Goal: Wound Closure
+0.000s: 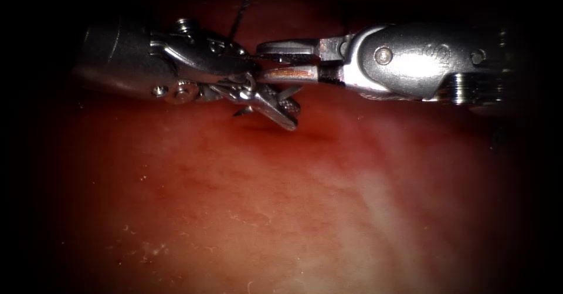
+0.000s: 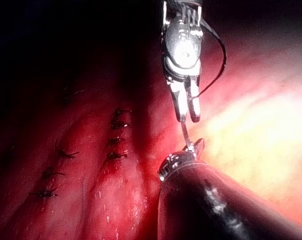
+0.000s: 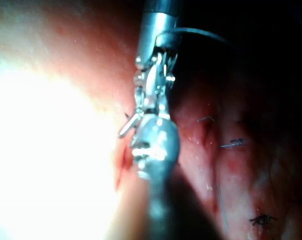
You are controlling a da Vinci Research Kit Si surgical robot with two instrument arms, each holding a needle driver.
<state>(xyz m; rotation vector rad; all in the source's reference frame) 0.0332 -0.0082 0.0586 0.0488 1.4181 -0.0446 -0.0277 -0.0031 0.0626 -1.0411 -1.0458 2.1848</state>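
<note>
Both tools meet tip to tip in the upper middle of the endoscope frame. Left tool [image 1: 275, 103] has its jaws parted, angled down to the right just above the tissue [image 1: 281, 212]. Right tool [image 1: 281, 59] holds its jaws slightly apart, nothing clearly between them. Thread [image 1: 243, 9] runs up from the left tool. I can make out the needle. Stitches [image 2: 116, 135] show in the left wrist view.
</note>
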